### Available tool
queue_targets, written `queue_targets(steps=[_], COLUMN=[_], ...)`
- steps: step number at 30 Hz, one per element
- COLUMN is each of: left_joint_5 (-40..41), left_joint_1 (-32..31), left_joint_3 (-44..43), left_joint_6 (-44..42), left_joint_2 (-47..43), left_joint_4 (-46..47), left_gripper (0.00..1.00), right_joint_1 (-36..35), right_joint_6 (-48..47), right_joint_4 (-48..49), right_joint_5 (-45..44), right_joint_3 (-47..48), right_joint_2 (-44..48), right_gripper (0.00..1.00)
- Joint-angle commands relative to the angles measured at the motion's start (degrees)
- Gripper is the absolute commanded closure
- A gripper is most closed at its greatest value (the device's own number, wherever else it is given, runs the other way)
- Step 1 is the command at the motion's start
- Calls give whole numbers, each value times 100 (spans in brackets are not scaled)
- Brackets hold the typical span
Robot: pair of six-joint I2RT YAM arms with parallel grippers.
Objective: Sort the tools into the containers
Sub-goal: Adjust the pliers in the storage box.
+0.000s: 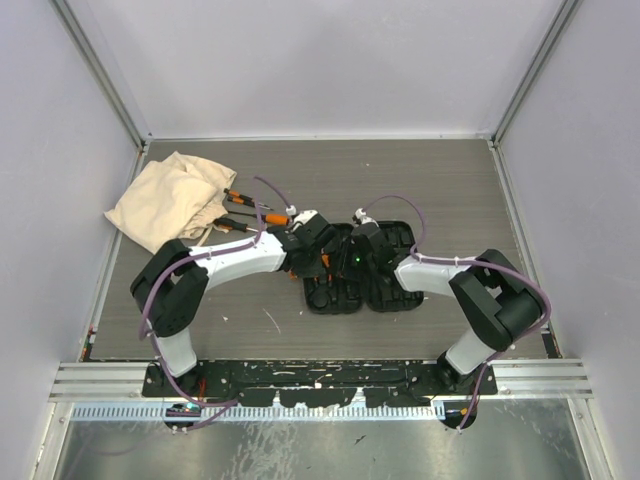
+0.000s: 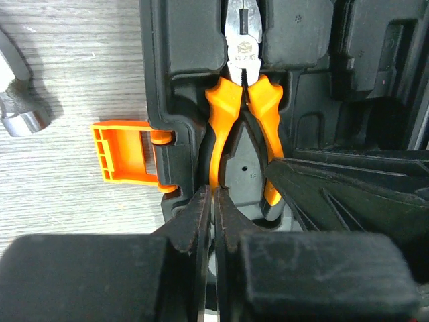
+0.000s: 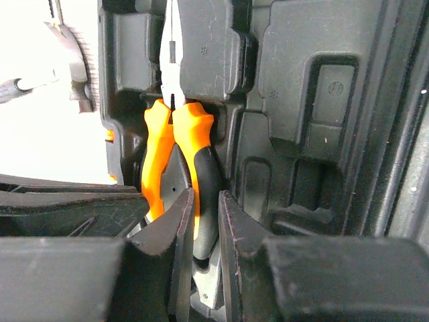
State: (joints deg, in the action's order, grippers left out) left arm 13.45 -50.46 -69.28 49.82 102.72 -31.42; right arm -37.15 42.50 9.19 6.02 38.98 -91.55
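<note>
In both wrist views the pliers (image 2: 236, 100) lose their nose tip past the top edge, and the near ends of their handles vanish behind black fingers (image 2: 194, 221). A steel piece (image 2: 20, 111) at the left is cut off by the edge, and a tool (image 3: 67, 60) in the right wrist view is washed out. From above, the left gripper (image 1: 322, 262) and right gripper (image 1: 358, 262) cover the pliers, and the orange-handled tools (image 1: 245, 200) by the cloth bag (image 1: 165, 205) look like screwdrivers.

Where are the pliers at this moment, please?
Left wrist view: the pliers lie in a slot of the black tool case, just right of its orange latch.
</note>
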Motion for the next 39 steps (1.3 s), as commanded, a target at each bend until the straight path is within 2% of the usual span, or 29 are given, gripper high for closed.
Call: queue_targets(steps=[1, 7, 11, 16, 22, 27, 29, 31, 33, 39], left_joint_5=[-304, -223, -101, 77, 29, -126, -181, -221, -237, -348], left_joint_1=[-81, -71, -64, -11, 70, 64, 68, 66, 82, 219], left_joint_3=[139, -334, -513, -292, 128, 155, 104, 12, -62, -323], left_joint_6=[-160, -315, -394, -379, -368, -368, -419, -501, -593, -775], left_joint_2=[-64, -550, -902, -1349, -1620, -1441, -1303, -1116, -960, -550], left_joint_4=[-376, -564, -664, -705, -451, -228, -118, -27, 81, 230], left_gripper=[90, 79, 75, 73, 72, 77, 79, 81, 84, 85], right_joint_1=[-64, -50, -58, -55, -13, 8, 7, 8, 6, 8], right_joint_6=[-138, -163, -174, -219, -234, -387, -538, -644, -720, -715], right_joint_4=[-1011, -1148, -1136, -1091, -671, -770, -933, -1026, -1088, -1209], right_joint_5=[-391, -526, -506, -497, -353, -577, -557, -480, -374, -285], right_joint_3=[-174, 12, 72, 149, 108, 250, 424, 562, 677, 786], right_joint_2=[237, 319, 355, 681, 1141, 1207, 1064, 912, 737, 486], right_gripper=[89, 82, 70, 55, 51, 53, 61, 76, 83, 87])
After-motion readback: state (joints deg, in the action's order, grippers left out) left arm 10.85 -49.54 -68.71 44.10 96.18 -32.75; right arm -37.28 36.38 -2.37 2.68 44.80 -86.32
